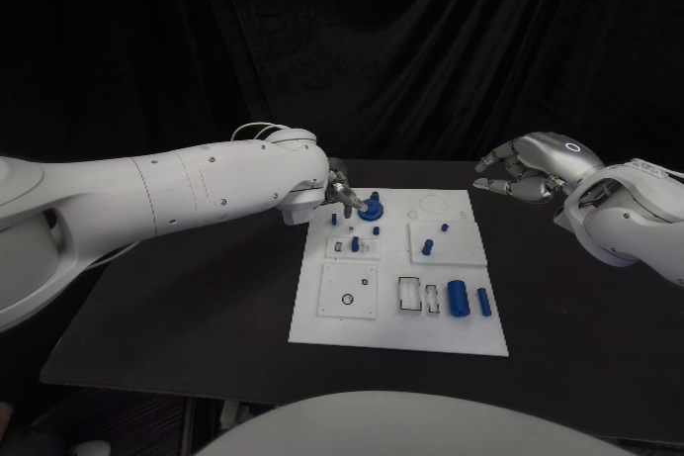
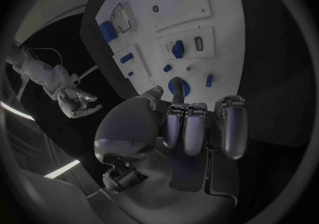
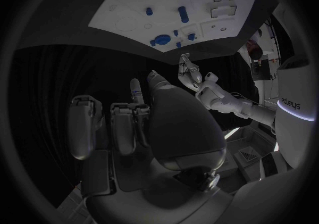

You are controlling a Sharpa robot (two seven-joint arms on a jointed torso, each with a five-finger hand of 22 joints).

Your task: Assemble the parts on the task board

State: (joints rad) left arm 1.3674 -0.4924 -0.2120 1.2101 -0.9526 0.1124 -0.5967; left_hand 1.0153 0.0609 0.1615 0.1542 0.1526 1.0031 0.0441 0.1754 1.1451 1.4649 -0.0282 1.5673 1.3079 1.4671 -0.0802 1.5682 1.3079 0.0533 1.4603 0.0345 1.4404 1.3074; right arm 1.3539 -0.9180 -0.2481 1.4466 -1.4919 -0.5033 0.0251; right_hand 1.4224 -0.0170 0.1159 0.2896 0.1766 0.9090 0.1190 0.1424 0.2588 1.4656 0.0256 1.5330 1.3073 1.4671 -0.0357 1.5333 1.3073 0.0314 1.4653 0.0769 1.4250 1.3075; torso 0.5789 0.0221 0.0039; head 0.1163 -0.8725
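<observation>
The left robot hand (image 1: 338, 192) is held just over the blue round part (image 1: 371, 211) at the far end of the task board (image 1: 374, 318), fingertips near it; a grasp cannot be told. The right robot hand (image 1: 519, 171) is kept well aside, fingers curled on nothing. Picking up a small blue part seems next, so a careful grasp is probably needed.

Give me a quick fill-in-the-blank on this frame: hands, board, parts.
1. The left hand is at the far edge of the white ____, by the round blue part.
2. The right hand is over the black table, off the board, and holds ____.
3. The large blue cylinder lies on the board near the ____ arm's side.

Missing words: board; nothing; right
</observation>
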